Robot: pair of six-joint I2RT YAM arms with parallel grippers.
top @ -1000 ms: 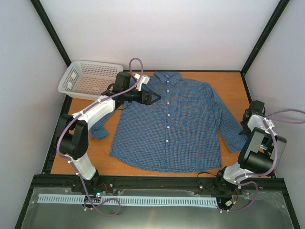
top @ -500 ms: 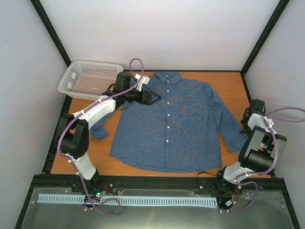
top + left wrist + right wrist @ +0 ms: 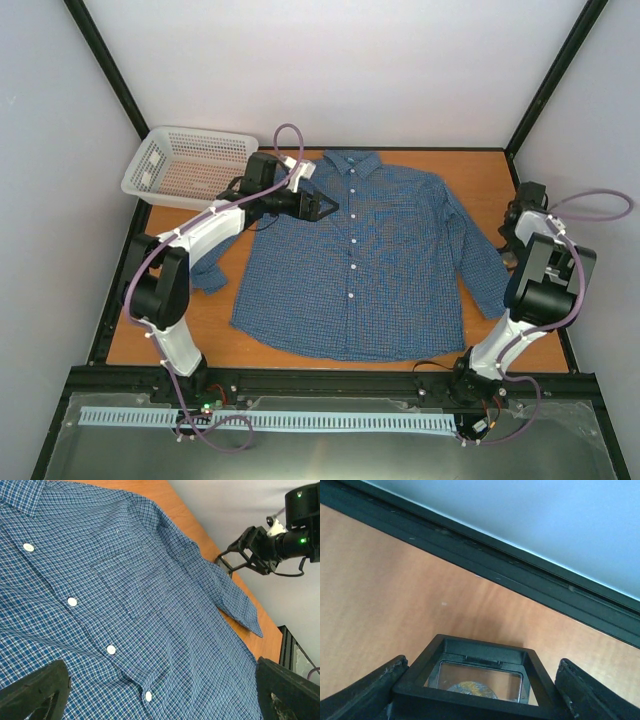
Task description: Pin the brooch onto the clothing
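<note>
The clothing, a blue checked shirt [image 3: 370, 250], lies flat and face up on the wooden table, its white buttons [image 3: 72, 601] in a row. My left gripper [image 3: 325, 207] hovers open over the shirt's chest near the collar, with nothing between its fingers [image 3: 37, 692]. At the right table edge, beyond the shirt's sleeve, my right gripper [image 3: 521, 218] is shut on a small black box [image 3: 480, 675]. Through the box's clear window shows the brooch [image 3: 470, 689], a golden-brown disc. The same gripper [image 3: 252, 550] shows far off in the left wrist view.
A white mesh basket [image 3: 190, 165] stands at the back left corner. The shirt's other sleeve [image 3: 205, 275] lies bunched beside the left arm. A black frame rail [image 3: 520, 565] runs along the table edge just beyond the box.
The right arm's wrist has shifted toward the back of the table and its jaws have narrowed onto the box. The left arm has barely moved.
</note>
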